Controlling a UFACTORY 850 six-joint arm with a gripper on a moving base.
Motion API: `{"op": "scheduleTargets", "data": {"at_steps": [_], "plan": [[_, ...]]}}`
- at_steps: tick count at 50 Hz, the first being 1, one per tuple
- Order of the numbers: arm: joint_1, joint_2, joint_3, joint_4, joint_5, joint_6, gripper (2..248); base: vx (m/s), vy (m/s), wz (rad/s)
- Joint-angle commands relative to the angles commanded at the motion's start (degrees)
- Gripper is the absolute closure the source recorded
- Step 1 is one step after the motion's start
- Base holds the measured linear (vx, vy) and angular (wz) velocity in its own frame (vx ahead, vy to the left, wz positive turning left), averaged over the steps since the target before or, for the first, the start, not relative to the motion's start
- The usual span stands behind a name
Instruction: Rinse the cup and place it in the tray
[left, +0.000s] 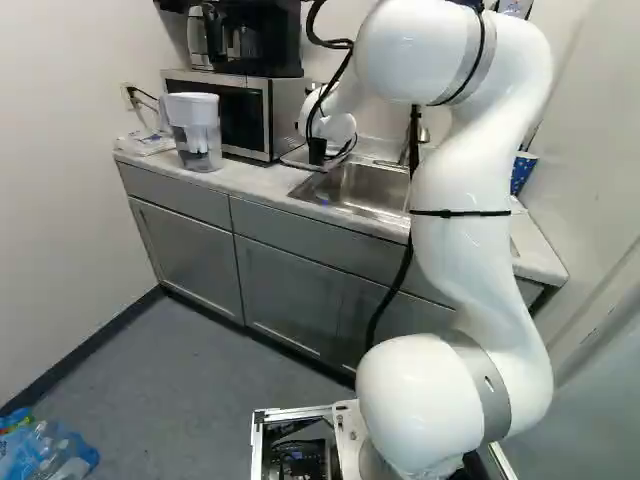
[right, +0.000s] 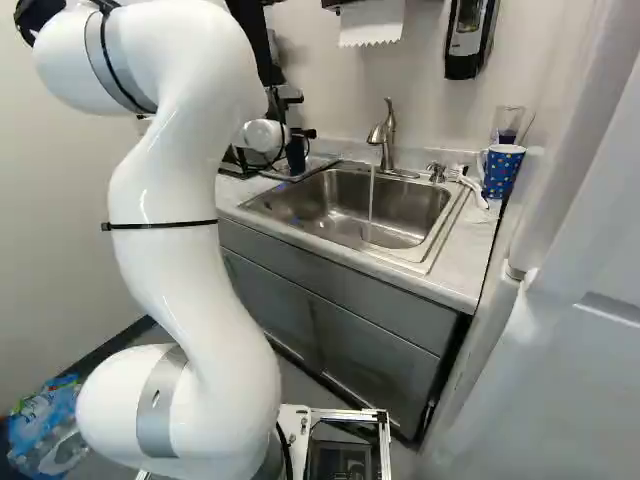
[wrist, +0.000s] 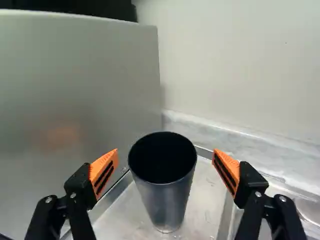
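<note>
Cup (wrist: 167, 200), dark and open-mouthed, is standing upright on the metal tray (wrist: 202, 195), beside the microwave (left: 235, 112). Around it, the black gripper (right: 283, 152) is holding its two orange-padded fingers wide apart, with gaps showing on both sides of the cup. Next to the tray, the sink (right: 335, 212) is catching a thin stream of water (right: 371, 195) falling from the faucet (right: 388, 137). Beyond the sink, a blue dotted cup (right: 500, 174) is sitting on the counter (right: 462, 250), while a pitcher (left: 196, 135) is standing before the microwave.
</note>
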Motion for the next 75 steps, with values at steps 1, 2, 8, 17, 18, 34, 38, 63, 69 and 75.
{"op": "scheduleTargets", "data": {"at_steps": [1, 2, 8, 17, 18, 34, 38, 63, 69, 75], "plan": [[0.0, 0.1, 0.0, 0.0, 0.0, 0.0, 3, 0.0, 0.0, 0.0], [0.0, 0.1, -0.1, 0.0, 0.0, 0.0, 3, 0.0, 0.0, 0.0], [0.0, 0.5, -0.3, 0.0, 0.0, 0.0, 3, 0.0, 0.0, 0.0], [0.0, 1.1, -0.7, 0.0, 0.0, 0.0, 3, 0.0, 0.0, 0.0], [0.0, 1.2, -0.8, 0.0, 0.0, 0.0, 3, 0.0, 0.0, 0.0], [0.0, 2.1, -1.6, 0.0, 0.0, 0.0, 3, 0.0, 0.0, 0.0], [0.0, 2.3, -1.8, 0.0, 0.0, 0.0, 3, 0.0, 0.0, 0.0], [-1.0, 3.6, -3.2, 0.0, 0.0, 0.0, 3, 0.0, 0.0, 0.0], [-1.6, 3.9, -3.5, 0.0, 0.0, 0.0, 3, 0.0, 0.0, 0.0], [-2.2, 4.5, -3.6, 0.0, 0.0, 0.0, 3, 0.0, 0.0, 0.0]]}}
